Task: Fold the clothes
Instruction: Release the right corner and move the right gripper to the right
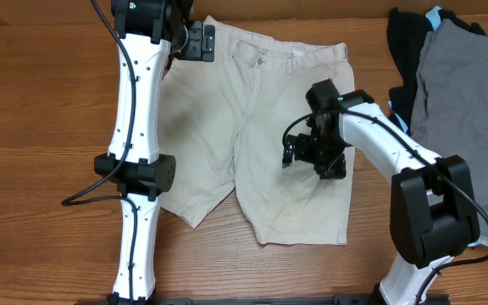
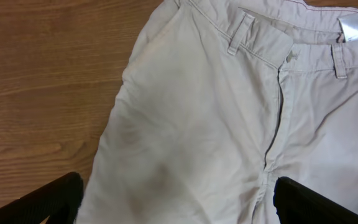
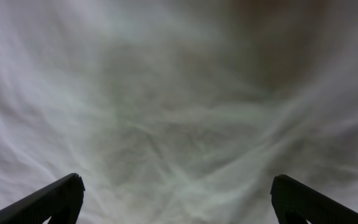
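Shorts spread on table; grey garment over black garment beside; left gripper, right gripper released.

On brown wood-grain table: light beige cotton shorts spread flat mid-table; at right edge, crumpled grey garment partly over black garment.

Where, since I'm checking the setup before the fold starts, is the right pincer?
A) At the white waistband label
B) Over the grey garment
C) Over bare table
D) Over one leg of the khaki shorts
D: the overhead view shows the right pincer above one leg of the khaki shorts, and its wrist view is filled with beige cloth. The grey garment lies off to the side.
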Motion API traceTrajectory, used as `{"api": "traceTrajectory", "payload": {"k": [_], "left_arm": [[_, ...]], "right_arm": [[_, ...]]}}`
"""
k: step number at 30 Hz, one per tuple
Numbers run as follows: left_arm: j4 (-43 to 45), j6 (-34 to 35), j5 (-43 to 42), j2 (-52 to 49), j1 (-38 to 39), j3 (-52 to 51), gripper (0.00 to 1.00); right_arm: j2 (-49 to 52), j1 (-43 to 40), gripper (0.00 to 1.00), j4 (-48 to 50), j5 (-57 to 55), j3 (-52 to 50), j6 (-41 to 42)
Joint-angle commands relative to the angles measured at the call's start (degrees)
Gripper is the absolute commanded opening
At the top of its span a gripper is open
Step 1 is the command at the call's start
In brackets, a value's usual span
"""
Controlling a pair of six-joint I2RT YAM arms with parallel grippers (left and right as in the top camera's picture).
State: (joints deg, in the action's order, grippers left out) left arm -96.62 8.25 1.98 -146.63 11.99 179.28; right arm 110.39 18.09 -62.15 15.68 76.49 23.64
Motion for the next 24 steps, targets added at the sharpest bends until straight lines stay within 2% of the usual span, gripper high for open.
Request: {"api": "traceTrajectory", "payload": {"k": [1,13,24], "left_arm": [[0.52,-3.32,-0.09,0.13,0.04,0.33,1.0],[5.46,-4.48,-0.11,0.13,0.02,0.22,1.0],[6.12,-4.46,-1.6,0.04,0.02,-0.31,1.0]], "right_arm": [[0.0,0.17,1.0,1.31,1.81,-2.14,-1.36],[0.0,-4.59,1.0,6.54,1.84,-11.91,-1.33],[0.02,-16.65,1.0,7.87,0.9,-16.55,-4.28]]}}
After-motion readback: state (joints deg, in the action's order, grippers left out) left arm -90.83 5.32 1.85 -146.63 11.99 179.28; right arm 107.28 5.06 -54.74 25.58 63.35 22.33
